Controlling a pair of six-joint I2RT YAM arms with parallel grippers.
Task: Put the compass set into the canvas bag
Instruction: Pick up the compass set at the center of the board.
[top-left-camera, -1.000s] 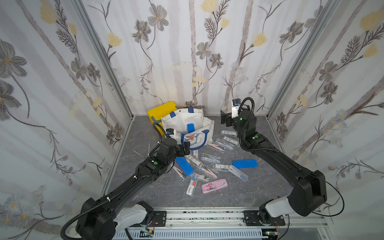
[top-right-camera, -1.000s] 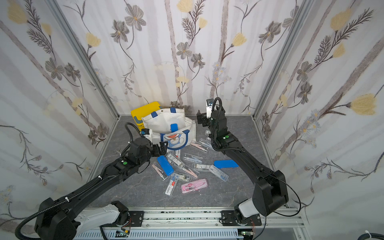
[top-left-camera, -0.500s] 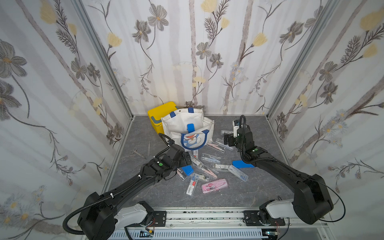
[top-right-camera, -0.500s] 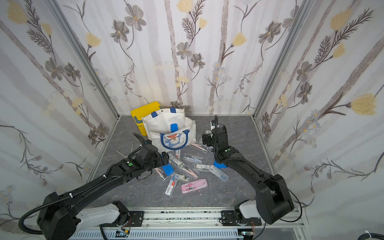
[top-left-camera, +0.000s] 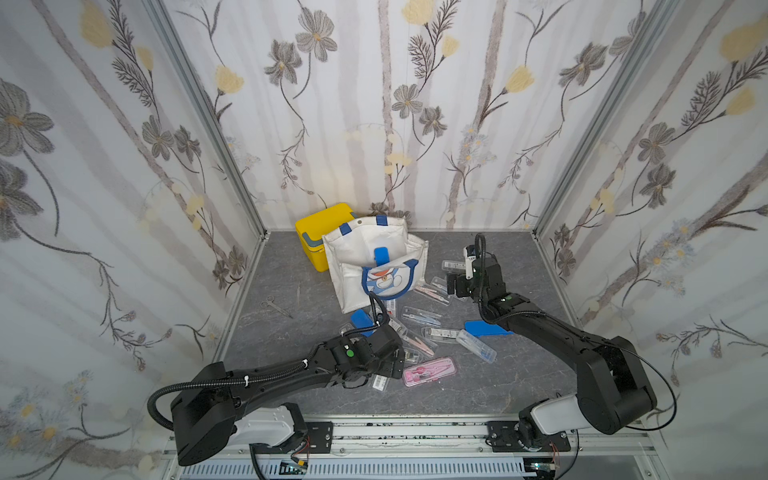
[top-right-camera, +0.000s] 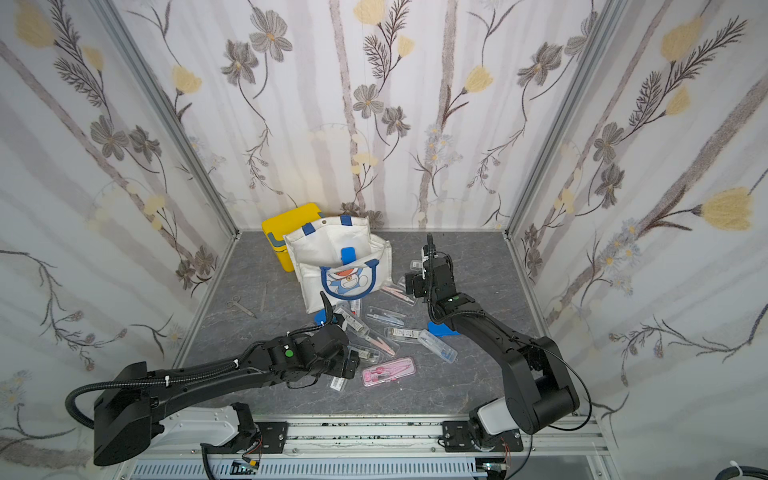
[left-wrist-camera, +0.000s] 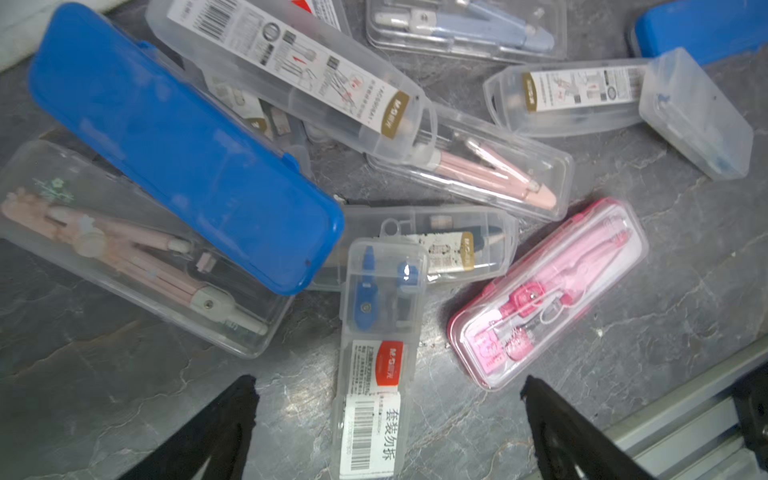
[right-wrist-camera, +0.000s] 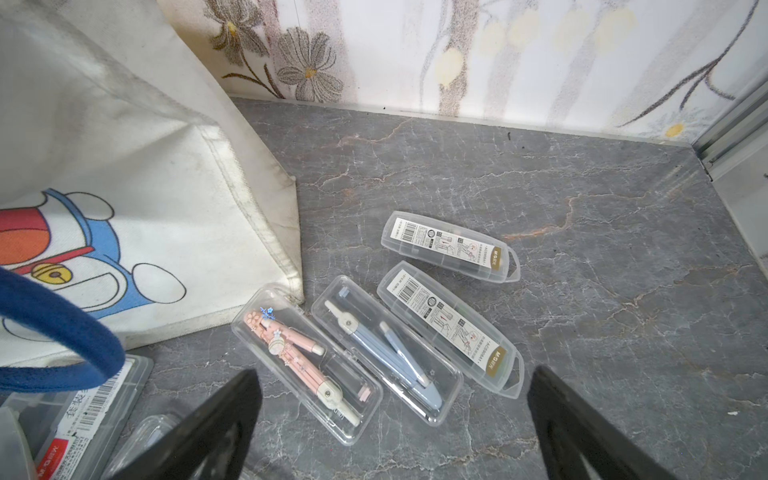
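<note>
Compasses everywhere! The left gripper (left-wrist-camera: 386, 380) is spread wide and empty, hovering over a clear plastic compass case (left-wrist-camera: 380, 332) with a blue compass inside. It lies flat on the grey marbled tabletop (left-wrist-camera: 124, 395), beside a pink case (left-wrist-camera: 548, 291). Its long axis runs along the gap between the jaws, barcode end nearest them, with a red M&G label. The right gripper (right-wrist-camera: 395, 370) gapes empty beside the white canvas bag (right-wrist-camera: 145, 166) with its blue cartoon cat.

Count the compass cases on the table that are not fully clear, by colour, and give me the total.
Blue cases: 2
Pink case: 1
Total: 3
</note>
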